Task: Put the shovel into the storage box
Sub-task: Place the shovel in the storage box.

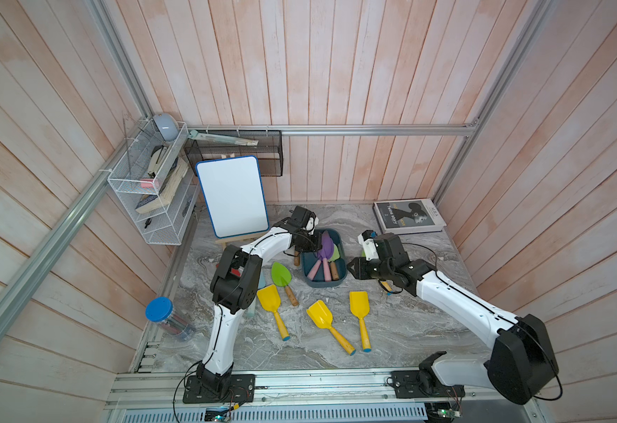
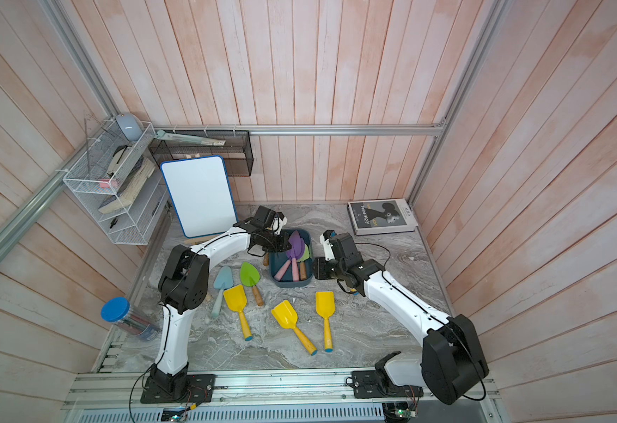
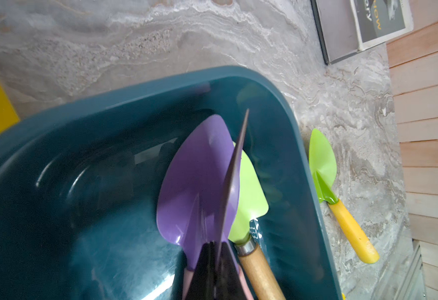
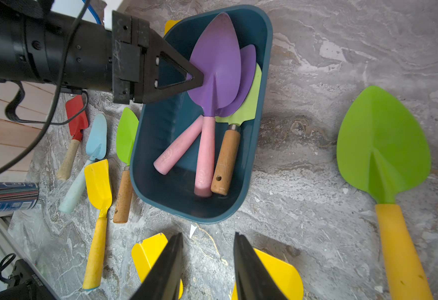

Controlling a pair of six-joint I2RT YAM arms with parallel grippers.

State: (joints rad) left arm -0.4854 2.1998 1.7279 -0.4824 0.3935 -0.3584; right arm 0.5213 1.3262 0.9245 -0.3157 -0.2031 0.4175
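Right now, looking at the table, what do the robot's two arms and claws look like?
Both arms, the left arm and right arm, have smooth white links joined by bulky black joints, with thin black cables running along them. The left gripper and right gripper are black, with pointed fingers; the left's are triangular frames with a cut-out.

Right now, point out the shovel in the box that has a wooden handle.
The light green shovel in the storage box: its handle is wood; the two purple shovels overlapping it have pink handles.
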